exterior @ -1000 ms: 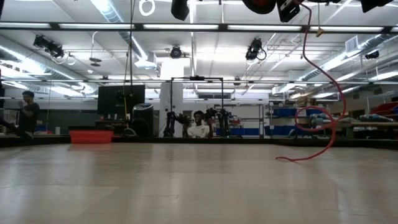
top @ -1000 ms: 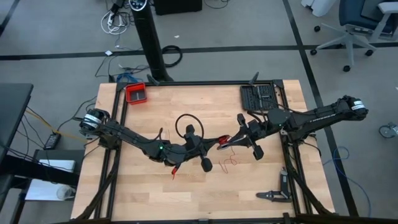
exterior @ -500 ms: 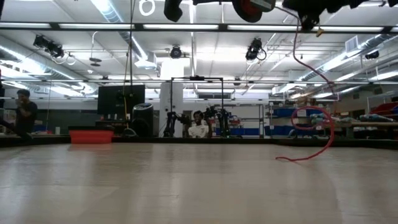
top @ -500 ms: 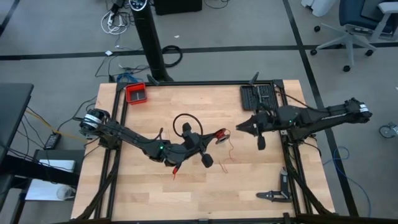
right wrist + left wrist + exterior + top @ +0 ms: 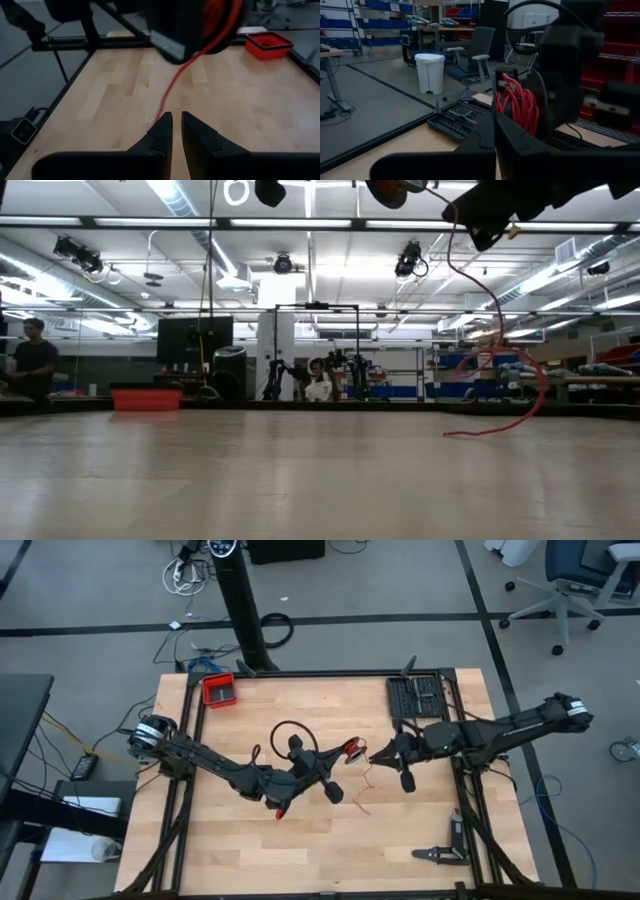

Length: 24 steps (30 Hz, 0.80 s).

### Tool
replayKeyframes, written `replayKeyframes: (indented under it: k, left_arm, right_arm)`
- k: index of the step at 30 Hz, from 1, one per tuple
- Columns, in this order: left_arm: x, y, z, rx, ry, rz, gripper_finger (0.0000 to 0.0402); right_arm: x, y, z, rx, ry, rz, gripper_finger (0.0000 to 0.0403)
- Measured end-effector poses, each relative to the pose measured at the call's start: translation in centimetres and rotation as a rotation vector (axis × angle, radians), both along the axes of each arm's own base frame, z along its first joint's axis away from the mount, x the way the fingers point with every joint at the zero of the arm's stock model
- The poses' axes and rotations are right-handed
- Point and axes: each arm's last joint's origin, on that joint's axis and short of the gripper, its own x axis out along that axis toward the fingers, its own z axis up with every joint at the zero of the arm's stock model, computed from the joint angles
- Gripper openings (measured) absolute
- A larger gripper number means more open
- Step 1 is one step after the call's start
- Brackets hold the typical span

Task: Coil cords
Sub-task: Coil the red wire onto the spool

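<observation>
Since a moment ago, my right claw (image 5: 374,754) has swung back toward the centre of the high view, and my left claw (image 5: 347,754) has edged up and left with its load, so the two tips again sit close together near mid-frame.

My left claw is clamped shut on the thin red wire-like cord (image 5: 352,750), whose wound part forms a small tight red bundle (image 5: 517,102) in that claw, lifted clear of the pale wooden surface (image 5: 250,720). From the bundle a loose tail of the same cord drops down and right in the high view, ending in slack curls on the surface (image 5: 361,802) just below mid-frame; the low view shows it hanging from the top of the frame in a long curve to the boards at right (image 5: 500,425).

My right claw is nearly closed, its fingers (image 5: 162,132) standing a narrow gap apart. The red strand (image 5: 172,90) runs down from the bundle past the outside of the left-hand finger, but I cannot tell whether I am pinching it.

What matters next, I judge: the free tail lies below and slightly right of the bundle, running roughly top-to-bottom in the high view, and my right claw is the nearer one to feed it round.
</observation>
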Motion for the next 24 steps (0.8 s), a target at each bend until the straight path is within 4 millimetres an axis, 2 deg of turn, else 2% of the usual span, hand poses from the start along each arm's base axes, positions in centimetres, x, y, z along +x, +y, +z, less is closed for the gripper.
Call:
replayKeyframes:
  k: [8,13,17,24]
  left_arm:
    - [0.0,0.0,0.0,0.015,0.007,0.001,0.0]
    - [0.0,-0.1,0.0,0.016,0.009,-0.001,0.0]
    - [0.0,-0.1,0.0,0.017,0.011,-0.002,0.0]
    - [0.0,0.0,0.0,0.012,0.005,-0.017,0.0]
  right_arm:
    - [1.1,0.4,-1.1,-0.019,0.045,0.009,0.0037]
    - [0.3,-0.1,-1.2,-0.041,0.097,0.005,0.0035]
    - [-0.6,-0.4,-0.7,0.007,0.095,0.081,0.0035]
    - [-0.3,-0.3,-0.9,0.026,0.104,0.119,0.0036]
